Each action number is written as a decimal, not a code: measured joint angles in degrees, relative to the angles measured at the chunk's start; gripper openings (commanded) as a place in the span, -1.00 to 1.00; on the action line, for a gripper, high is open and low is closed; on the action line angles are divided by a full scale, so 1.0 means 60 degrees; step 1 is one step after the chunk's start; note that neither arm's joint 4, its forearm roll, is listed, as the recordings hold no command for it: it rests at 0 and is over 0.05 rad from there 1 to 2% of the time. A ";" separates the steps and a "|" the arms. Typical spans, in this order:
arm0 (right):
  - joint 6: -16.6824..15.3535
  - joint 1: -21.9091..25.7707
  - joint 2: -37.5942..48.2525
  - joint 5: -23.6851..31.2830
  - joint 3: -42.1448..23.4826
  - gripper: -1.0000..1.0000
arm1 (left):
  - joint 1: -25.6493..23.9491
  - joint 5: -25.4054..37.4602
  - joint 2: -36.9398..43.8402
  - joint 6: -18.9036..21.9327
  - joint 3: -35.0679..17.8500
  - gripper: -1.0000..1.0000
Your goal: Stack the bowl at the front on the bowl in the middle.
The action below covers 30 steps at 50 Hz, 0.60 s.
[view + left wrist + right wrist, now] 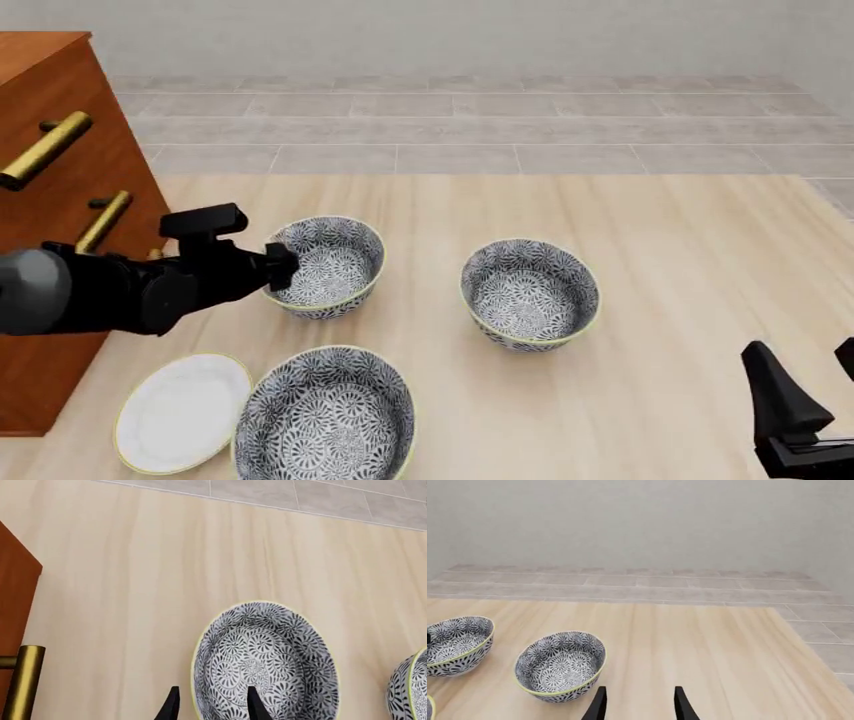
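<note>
Three alike floral bowls with pale yellow rims stand on the wooden table. The bowl at the front (334, 262) is the one farthest forward, on the left. My left gripper (280, 270) is open at its left side. In the left wrist view one fingertip (252, 700) is inside this bowl (273, 655) and the other is outside its rim. The bowl in the middle (530, 292) stands alone to the right, also visible as the middle bowl (560, 665). My right gripper (803, 345) hangs open over bare table at the near right, holding nothing.
A third floral bowl (324, 418) sits nearest me, beside a flat white plate (180, 412). A brown wooden cabinet (54, 150) with brass handles (47, 150) stands close on the left arm's left. Grey floor tiles lie beyond the table's far edge.
</note>
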 measured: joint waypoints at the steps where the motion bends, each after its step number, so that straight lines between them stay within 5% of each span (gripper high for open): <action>1: 0.0000 0.0001 0.0000 0.0001 0.0000 1.00 | -0.0005 -0.0013 0.0019 -0.0010 0.0003 1.00; 30: 0.0016 -0.0011 0.0383 -0.0389 -0.0001 1.00 | -0.0049 -0.0481 0.0672 -0.0220 0.0073 1.00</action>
